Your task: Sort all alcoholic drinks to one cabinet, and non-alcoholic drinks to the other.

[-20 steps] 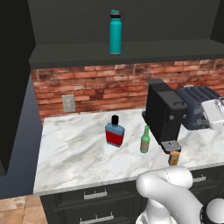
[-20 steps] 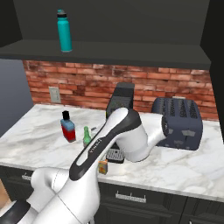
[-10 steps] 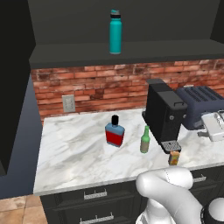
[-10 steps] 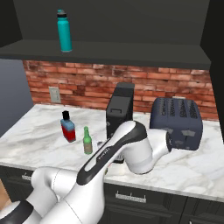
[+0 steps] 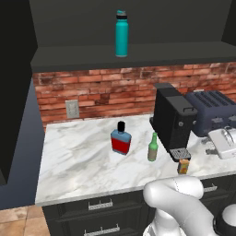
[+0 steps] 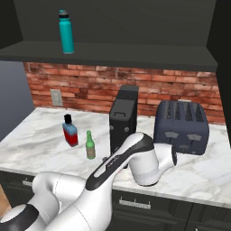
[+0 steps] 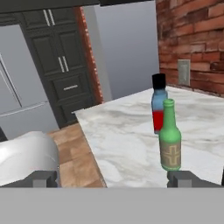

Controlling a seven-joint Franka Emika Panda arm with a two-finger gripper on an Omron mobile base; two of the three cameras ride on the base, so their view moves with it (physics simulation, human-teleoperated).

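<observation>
White marble with grey veins makes up the tabletop [image 5: 78, 161], which runs in front of a red brick wall [image 5: 101, 92]. On it stands a flat blue flask bottle with a red label and black cap [image 5: 121, 138], upright, left of the middle. Near it, to the right, stands a small slim green bottle with a tan label [image 5: 153, 147], also upright and apart from the flask. A small orange-yellow carton [image 5: 183, 166] sits near the front edge, just beside the foot of a black coffee machine [image 5: 173, 120]. Right of the machine stands a dark blue toaster [image 6: 181, 127].

Above, on a dark shelf [image 5: 92, 55] over the brick wall, a tall teal cylindrical bottle with a dark cap [image 5: 121, 34] stands upright, well apart from the other drinks.

In the left base view the white hand of the arm reaches over the tabletop at the right edge, in front of the toaster. The gripper [image 7: 113, 179] stands wide open with nothing between its fingertips [image 7: 183, 178]. From the hand view the green bottle is nearest, just above the right fingertip, with the blue flask behind it and partly hidden by it. Beyond the end of the tabletop lie a wooden floor [image 7: 74, 153] and dark cabinet doors [image 7: 61, 70].
</observation>
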